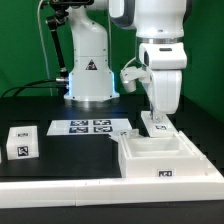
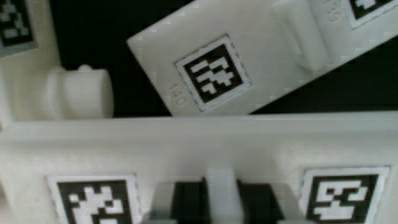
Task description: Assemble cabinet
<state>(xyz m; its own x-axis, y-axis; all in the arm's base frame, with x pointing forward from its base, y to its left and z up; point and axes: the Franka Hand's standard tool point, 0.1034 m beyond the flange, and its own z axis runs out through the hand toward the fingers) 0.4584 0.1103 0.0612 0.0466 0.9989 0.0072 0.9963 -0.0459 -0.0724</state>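
The white cabinet body is an open box at the front of the exterior view's right. My gripper hangs straight down over its far edge, shut on a narrow white cabinet piece that carries a tag. In the wrist view the dark fingers pinch a thin white rib at the gripper. That rib belongs to the tagged piece, which lies across the view. Beyond it a second white tagged panel lies tilted, with a round white peg beside it.
The marker board lies flat in the middle of the black table. A small white tagged block stands at the exterior view's left. The white robot base with its warning sticker stands behind the marker board.
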